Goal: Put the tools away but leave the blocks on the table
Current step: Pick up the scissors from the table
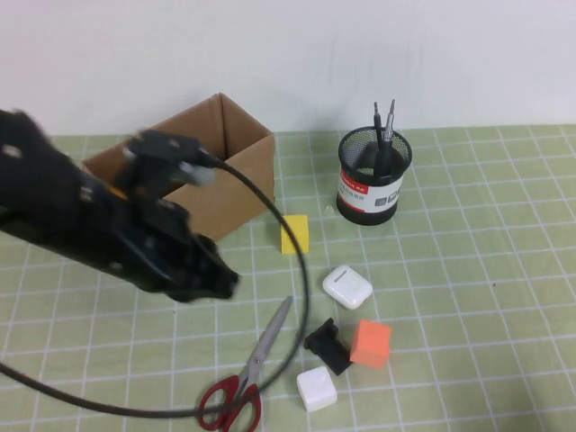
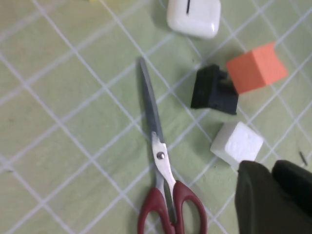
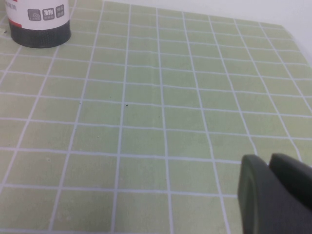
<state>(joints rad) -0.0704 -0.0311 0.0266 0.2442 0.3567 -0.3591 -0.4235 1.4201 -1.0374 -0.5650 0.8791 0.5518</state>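
Left gripper [image 2: 273, 195] jaws closed, holding nothing — it hangs above the surface [image 1: 468, 270] near the white block [image 2: 237, 143], with the scissors [image 2: 163, 180] lying flat below the arm, red handles toward the robot, blades closed and pointing away. Beside the white block: a small black clip piece [image 2: 213, 90] touching the orange block [image 2: 254, 67], then the white earbud case [image 2: 193, 17]. Yellow block [image 1: 294, 233] sits just beside the cardboard box [image 1: 234, 153]. Screwdriver [image 1: 388, 135] and thin rod tool [image 1: 377, 121] stand upright in the black mesh pen cup [image 1: 371, 184]. Right gripper [image 3: 275, 195] jaws closed, empty — over bare mat, well away from the cup.
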